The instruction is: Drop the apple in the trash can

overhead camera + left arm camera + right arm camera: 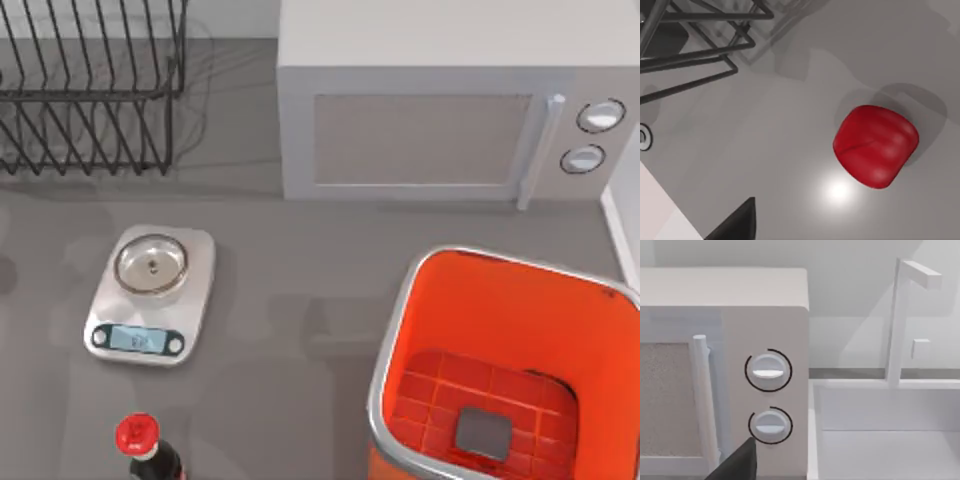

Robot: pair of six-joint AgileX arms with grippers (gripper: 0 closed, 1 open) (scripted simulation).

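Top view first: from above I see the trash can point(400, 330) at the table's lower right, its silver rim bright and its gridded floor carrying a grey square. Behind it stands the grey microwave point(420, 130), and a wire dish rack point(90, 90) fills the upper left corner. A kitchen scale point(150, 295) sits left of centre, and the dark bottle with a red cap point(140, 440) is at the lower left edge.

Left wrist view: I find the apple point(875, 146) lying on the grey table point(765, 150), apart from the rack's wires point(700, 45). One dark fingertip of my left gripper point(737, 222) pokes into the frame, clear of the apple; I cannot tell how its jaws stand.

Right wrist view: I'm facing the microwave's two dials point(768, 371) and door handle point(702, 400). A dark fingertip of my right gripper point(740, 462) shows low in frame; I cannot tell its jaw state either.
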